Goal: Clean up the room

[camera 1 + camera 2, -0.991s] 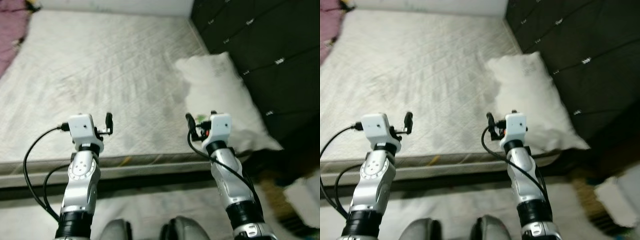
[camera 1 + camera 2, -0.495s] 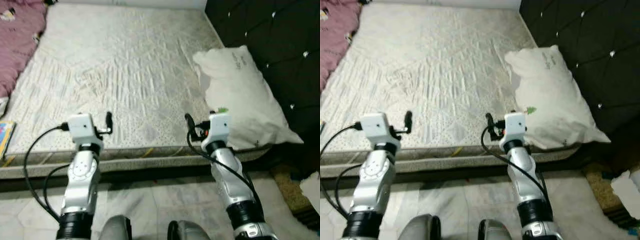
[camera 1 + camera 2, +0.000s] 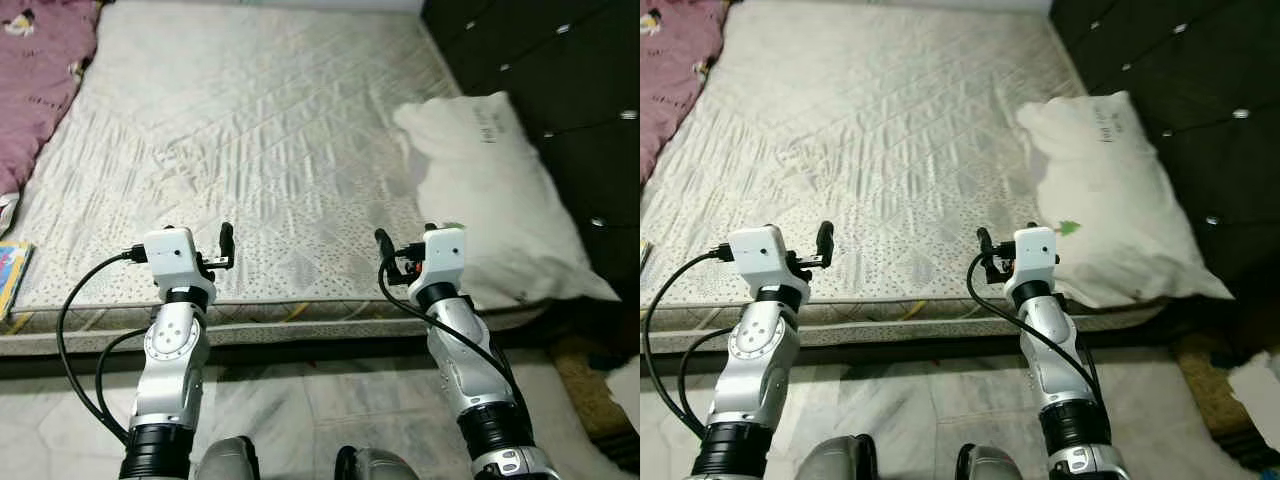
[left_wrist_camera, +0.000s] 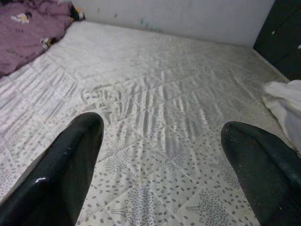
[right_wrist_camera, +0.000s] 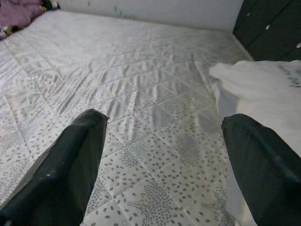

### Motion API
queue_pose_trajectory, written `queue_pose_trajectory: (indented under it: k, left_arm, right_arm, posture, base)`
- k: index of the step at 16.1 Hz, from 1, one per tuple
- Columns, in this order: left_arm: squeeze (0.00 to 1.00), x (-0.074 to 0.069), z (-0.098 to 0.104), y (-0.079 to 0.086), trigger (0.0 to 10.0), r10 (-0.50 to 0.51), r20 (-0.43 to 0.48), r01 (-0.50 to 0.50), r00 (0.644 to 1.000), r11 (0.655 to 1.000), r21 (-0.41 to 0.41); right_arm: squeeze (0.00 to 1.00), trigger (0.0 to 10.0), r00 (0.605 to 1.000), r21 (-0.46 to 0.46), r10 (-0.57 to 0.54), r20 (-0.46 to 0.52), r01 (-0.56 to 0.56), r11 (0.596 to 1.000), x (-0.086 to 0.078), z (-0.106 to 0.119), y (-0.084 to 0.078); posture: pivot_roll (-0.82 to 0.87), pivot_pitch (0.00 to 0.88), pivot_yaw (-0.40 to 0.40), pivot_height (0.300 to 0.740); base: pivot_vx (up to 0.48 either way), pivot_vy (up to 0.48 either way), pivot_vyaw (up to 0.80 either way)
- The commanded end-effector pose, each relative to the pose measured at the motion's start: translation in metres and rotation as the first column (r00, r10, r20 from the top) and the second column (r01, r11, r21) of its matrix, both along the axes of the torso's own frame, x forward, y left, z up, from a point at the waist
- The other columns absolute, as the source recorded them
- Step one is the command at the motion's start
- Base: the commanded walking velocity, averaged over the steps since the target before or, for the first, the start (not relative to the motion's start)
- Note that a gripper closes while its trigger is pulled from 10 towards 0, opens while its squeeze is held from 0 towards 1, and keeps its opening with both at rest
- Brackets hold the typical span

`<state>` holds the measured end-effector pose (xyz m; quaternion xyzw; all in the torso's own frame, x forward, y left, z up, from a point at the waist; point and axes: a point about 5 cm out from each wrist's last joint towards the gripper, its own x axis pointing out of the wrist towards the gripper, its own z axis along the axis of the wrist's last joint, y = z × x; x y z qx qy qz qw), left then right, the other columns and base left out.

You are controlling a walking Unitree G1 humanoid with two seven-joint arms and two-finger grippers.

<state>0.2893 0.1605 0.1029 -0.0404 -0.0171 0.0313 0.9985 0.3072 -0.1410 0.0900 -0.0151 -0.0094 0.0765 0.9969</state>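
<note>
head views: bare quilted white-grey mattress (image 3: 250, 130), white pillow (image 3: 495, 200) against its right edge by the dark tufted headboard (image 3: 1160, 60), purple blanket (image 3: 40, 70) far left | left wrist: left end effector (image 4: 160, 155) fingers apart over mattress | right wrist: right end effector (image 5: 164, 155) fingers apart, pillow near

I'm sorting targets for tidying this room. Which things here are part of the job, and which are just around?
Job:
- white pillow, on the mattress by the dark headboard
- purple blanket, bunched at the far left edge
- left hand and right hand, open, empty

Just around:
- mattress
- headboard
- tiled floor
</note>
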Motion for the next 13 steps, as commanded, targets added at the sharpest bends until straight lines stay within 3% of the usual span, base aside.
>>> queue_pose_trajectory:
  k: [1,7,11,13]
  left_arm:
    - [0.0,-0.0008,0.0026,-0.0005,10.0,-0.01,0.01,0.01,1.0,1.0,-0.001]
    - [0.0,-0.001,0.0017,0.0,10.0,-0.004,-0.001,0.004,1.0,1.0,0.003]
    - [0.0,0.0016,-0.0007,0.0014,10.0,0.039,-0.025,-0.039,0.999,0.999,0.004]
    - [0.0,0.0012,-0.001,0.0013,10.0,0.034,-0.027,-0.034,0.999,0.999,-0.005]
  right_arm:
    - [0.0,10.0,1.0,-0.001,-0.011,0.004,0.011,1.0,0.0002,0.0023,-0.0023]
    - [0.0,10.0,1.0,-0.001,-0.012,0.001,0.012,1.0,-0.0001,0.0022,-0.0026]
    - [0.0,10.0,1.0,-0.011,-0.003,-0.001,0.003,1.0,-0.0001,0.0021,-0.0016]
    - [0.0,10.0,1.0,-0.015,0.0,0.0,0.001,1.0,-0.0005,0.0025,-0.0011]
  posture:
    - [-0.01,0.151,-0.065,0.74]
    - [-0.01,0.153,-0.066,0.74]
    - [-0.01,0.153,-0.066,0.74]
    - [-0.01,0.157,-0.065,0.74]
  base:
    - [0.379,0.0,0.0]
    - [0.346,0.0,0.0]
    - [0.0,0.0,0.0]
    - [0.0,0.0,0.68]
